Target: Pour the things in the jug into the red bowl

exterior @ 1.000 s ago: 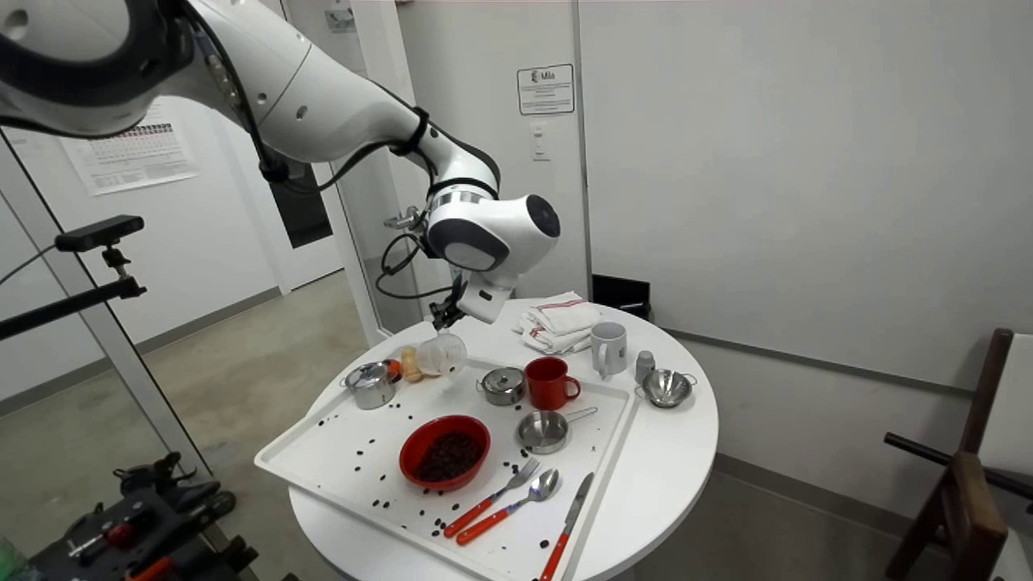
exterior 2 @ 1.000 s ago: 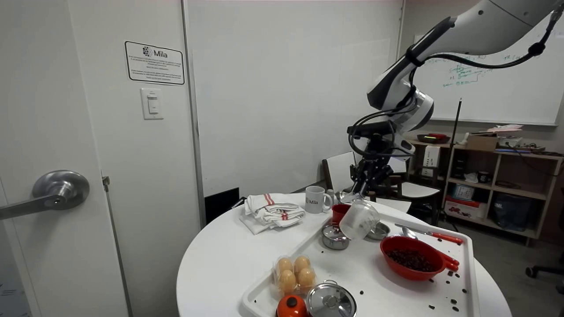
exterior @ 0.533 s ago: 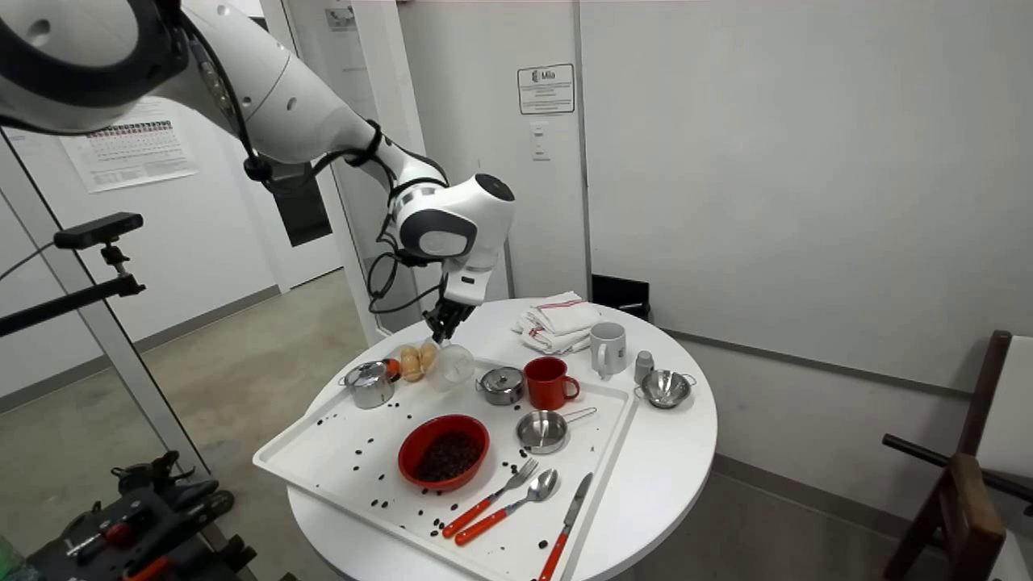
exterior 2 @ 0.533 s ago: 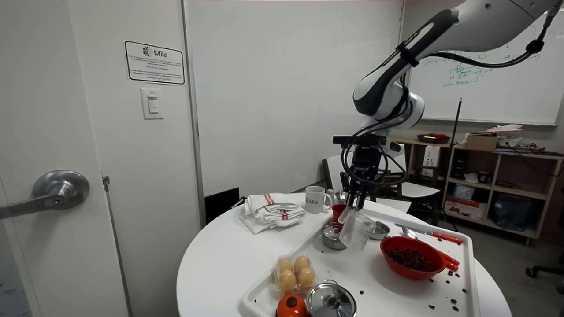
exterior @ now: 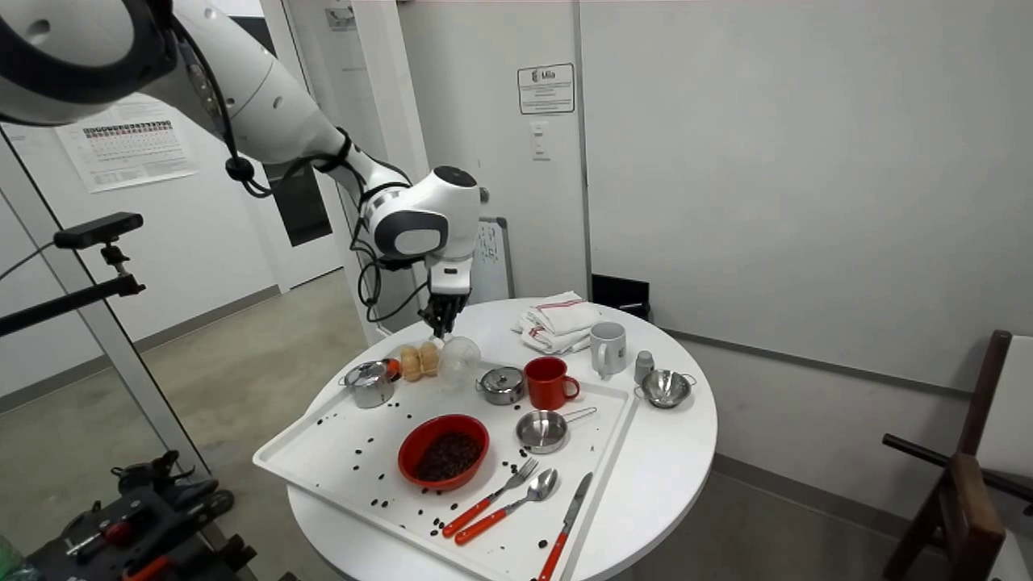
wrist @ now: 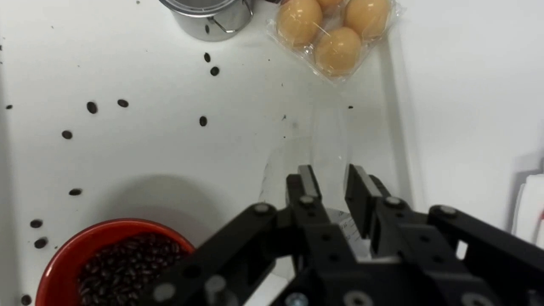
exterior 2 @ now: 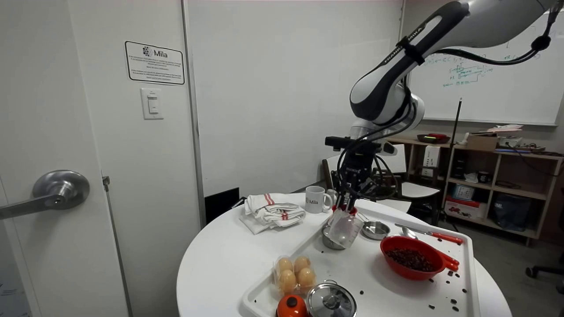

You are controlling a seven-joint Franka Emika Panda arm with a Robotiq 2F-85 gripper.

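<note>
We see the gripper (wrist: 330,180) pinching the tilted, transparent measuring jug (exterior 2: 346,230), lower centre-right of an exterior view; the red bowl (wrist: 61,274), lower left of the wrist view, holds dark beans (wrist: 127,267).

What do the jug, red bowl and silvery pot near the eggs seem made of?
Jug: probably clear, smooth plastic, since the tray shows through; glass is possible.
Red bowl: perhaps glossy plastic, from highlights along its rim; enamel could look alike.
Silvery pot: apparently polished steel, given bright reflections on its lid.
</note>
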